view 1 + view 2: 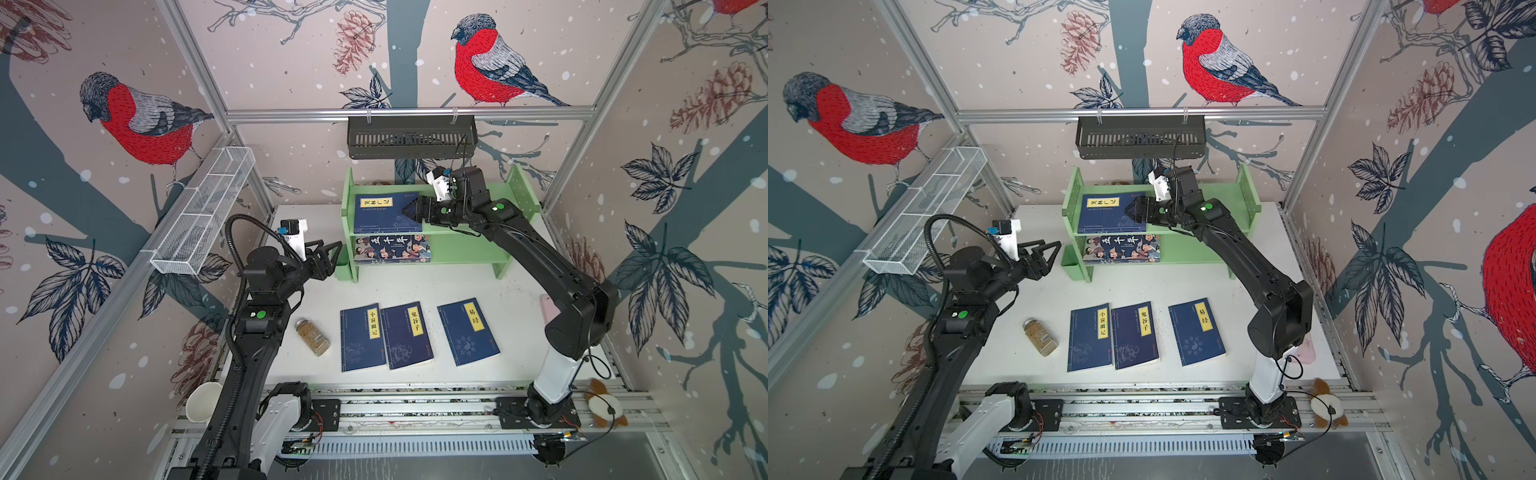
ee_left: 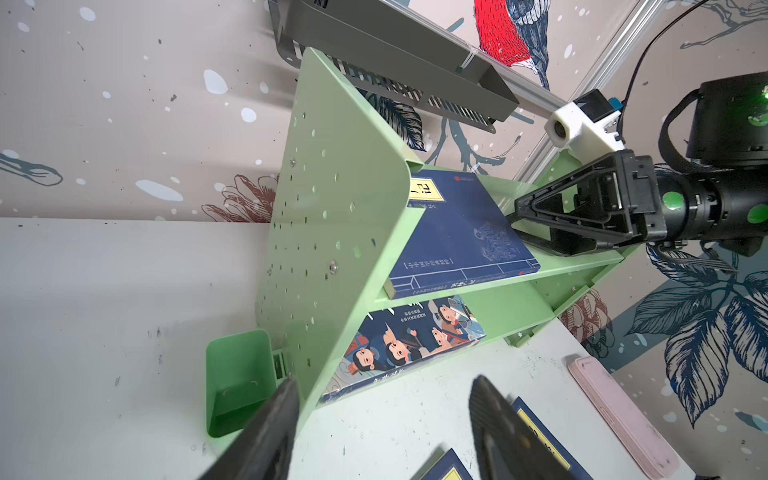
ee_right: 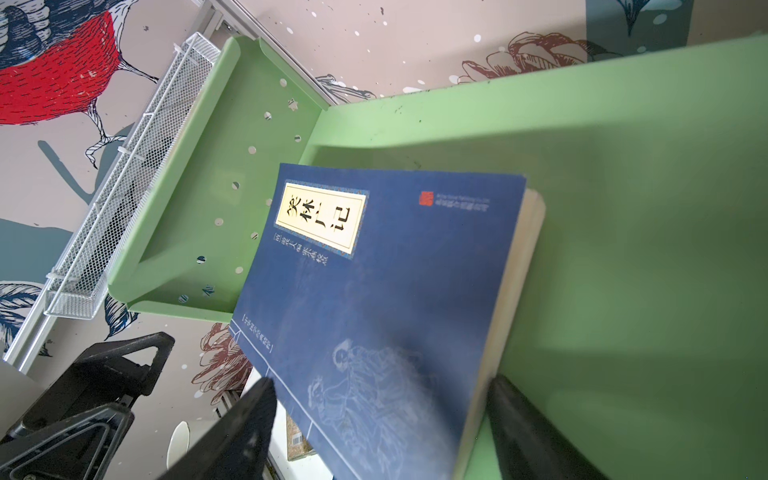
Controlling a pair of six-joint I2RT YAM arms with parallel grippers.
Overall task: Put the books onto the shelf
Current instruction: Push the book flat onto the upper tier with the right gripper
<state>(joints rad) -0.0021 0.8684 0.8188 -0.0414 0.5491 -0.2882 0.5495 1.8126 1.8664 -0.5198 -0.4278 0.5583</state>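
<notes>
The light green shelf stands at the back of the table. A navy book lies flat on its top tier, and the cartoon-cover book lies on the lower tier. My right gripper is open at that navy book's right edge, with its fingers on either side of the near corner. Three more navy books lie side by side on the table. My left gripper hangs open and empty beside the shelf's left panel.
A small green cup hangs on the shelf's left panel. A spice jar lies left of the table books. A pink case lies by the right arm. A black slotted basket hangs above the shelf, and a white wire basket hangs at the left.
</notes>
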